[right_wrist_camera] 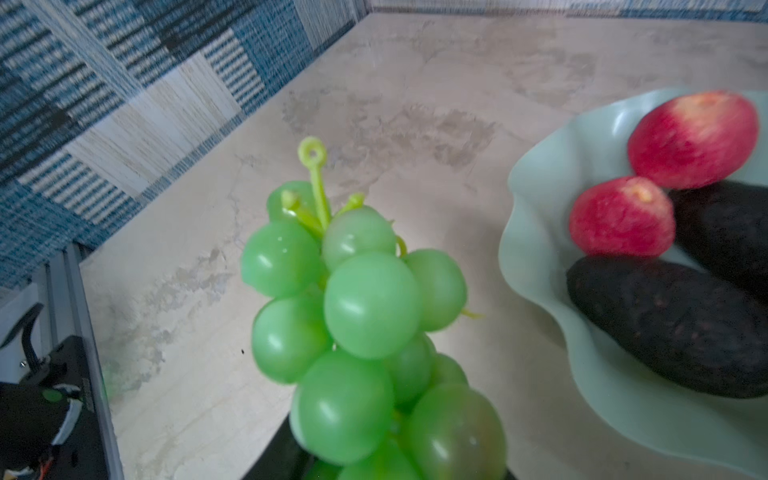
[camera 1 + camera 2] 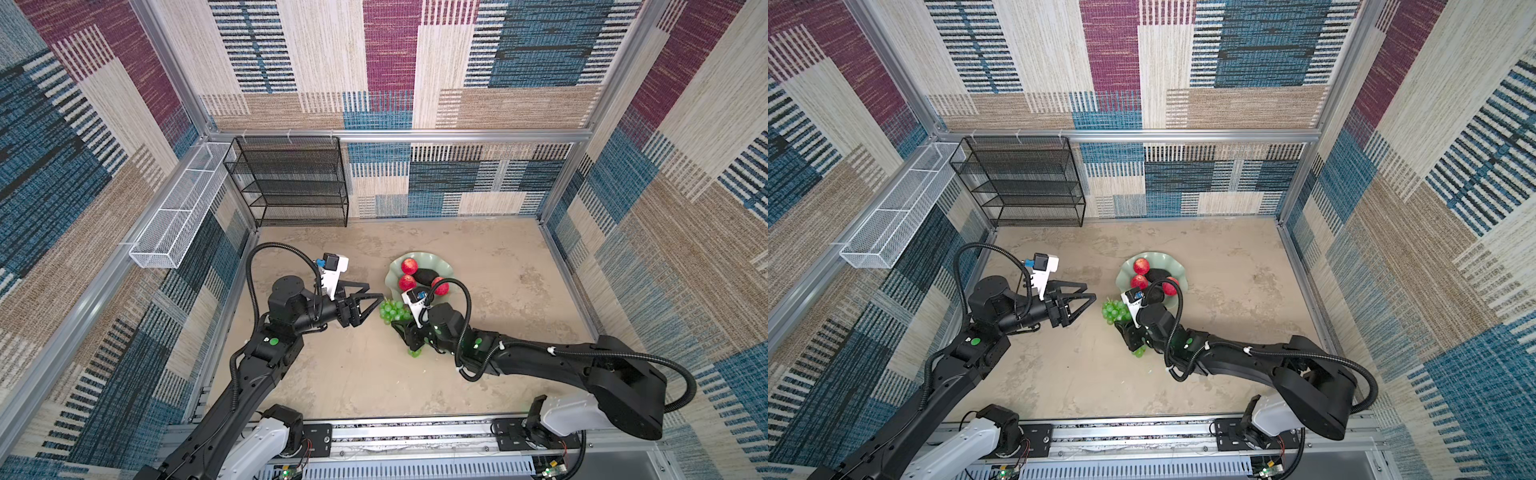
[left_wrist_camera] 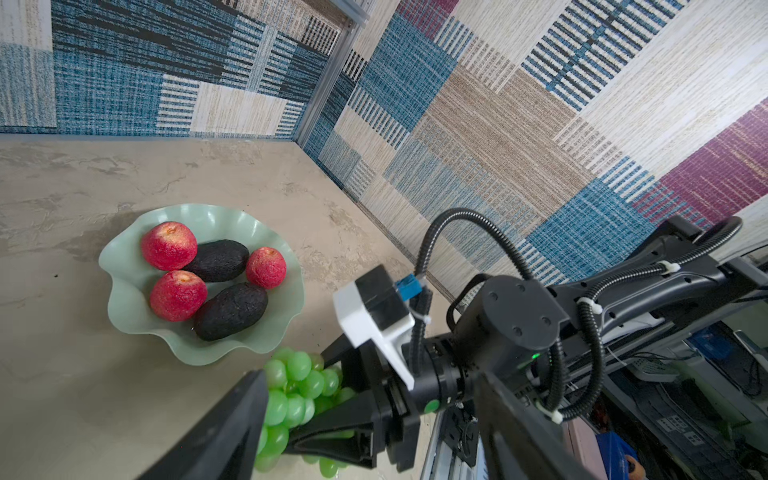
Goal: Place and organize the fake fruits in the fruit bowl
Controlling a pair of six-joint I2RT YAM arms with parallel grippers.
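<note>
The pale green scalloped fruit bowl (image 2: 437, 265) (image 3: 124, 253) sits mid-table and holds three red apples (image 2: 409, 266) (image 2: 407, 283) (image 2: 439, 286) and two dark avocados (image 3: 219, 259) (image 3: 230, 311). The bunch of green grapes (image 2: 390, 311) (image 2: 1113, 309) (image 1: 365, 307) is held just outside the bowl's near-left rim. My right gripper (image 2: 402, 324) (image 2: 1125, 324) is shut on its middle, and a few grapes (image 2: 414, 353) poke out behind the jaws. I cannot tell whether the bunch touches the table. My left gripper (image 2: 375, 291) (image 2: 1090, 291) is open and empty, just left of the grapes.
A black mesh shelf rack (image 2: 291, 183) stands at the back left against the wall. A white wire basket (image 2: 174, 212) hangs on the left wall. Patterned walls close in three sides, and a metal rail (image 2: 415, 432) runs along the front edge.
</note>
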